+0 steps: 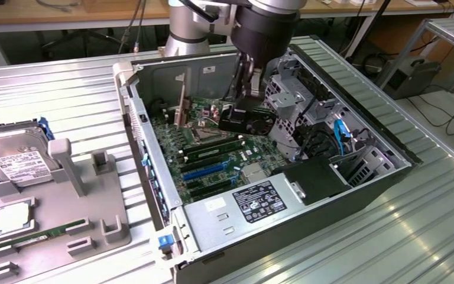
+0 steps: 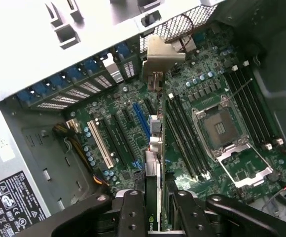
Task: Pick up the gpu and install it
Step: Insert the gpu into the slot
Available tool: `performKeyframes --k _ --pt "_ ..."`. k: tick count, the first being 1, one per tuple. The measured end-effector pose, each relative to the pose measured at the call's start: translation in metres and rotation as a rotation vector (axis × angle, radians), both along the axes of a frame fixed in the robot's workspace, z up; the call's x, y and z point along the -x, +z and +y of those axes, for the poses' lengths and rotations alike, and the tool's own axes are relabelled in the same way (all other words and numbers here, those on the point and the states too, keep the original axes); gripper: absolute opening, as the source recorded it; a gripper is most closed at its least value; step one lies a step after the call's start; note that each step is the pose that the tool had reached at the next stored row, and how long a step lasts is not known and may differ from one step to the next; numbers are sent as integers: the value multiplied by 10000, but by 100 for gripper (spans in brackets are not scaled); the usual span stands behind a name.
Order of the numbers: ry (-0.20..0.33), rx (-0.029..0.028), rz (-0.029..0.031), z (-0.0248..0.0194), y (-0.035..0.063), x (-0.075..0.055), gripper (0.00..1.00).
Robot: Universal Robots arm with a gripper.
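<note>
My gripper (image 1: 247,89) reaches down into the open computer case (image 1: 144,127) and is shut on the gpu (image 1: 245,120), a card with a black cooler held upright on its edge. Its long silver bracket (image 1: 181,99) points toward the case's rear wall. In the wrist view the gpu (image 2: 154,163) appears edge-on, running from my gripper (image 2: 156,210) up to its bracket (image 2: 161,53) by the rear slot openings. The black fingers (image 2: 132,212) press on both sides of the card. It hangs just above the motherboard (image 2: 212,89), beside the blue expansion slot (image 2: 142,121).
Inside the case are the power supply (image 1: 247,204), a drive cage (image 1: 290,94), the bare CPU socket (image 2: 219,126) and a white slot (image 2: 99,143). At the exterior view's left, a grey tray (image 1: 77,207) holds a hard drive (image 1: 14,160) and a memory stick (image 1: 42,234).
</note>
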State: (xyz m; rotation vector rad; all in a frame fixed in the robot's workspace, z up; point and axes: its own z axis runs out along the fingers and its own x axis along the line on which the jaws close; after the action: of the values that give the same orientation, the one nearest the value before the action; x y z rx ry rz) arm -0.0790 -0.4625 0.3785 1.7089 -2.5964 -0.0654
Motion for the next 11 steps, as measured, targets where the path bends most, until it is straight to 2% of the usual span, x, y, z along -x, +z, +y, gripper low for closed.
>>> performKeyframes --k 4,6,8,11 --pt "569 -166 0 0 -3 0 26" --pt "859 -224 0 1 -7 0 26" --pt "1201 -252 3 1 -11 0 26" --pt "1726 -265 7 0 -19 0 26"
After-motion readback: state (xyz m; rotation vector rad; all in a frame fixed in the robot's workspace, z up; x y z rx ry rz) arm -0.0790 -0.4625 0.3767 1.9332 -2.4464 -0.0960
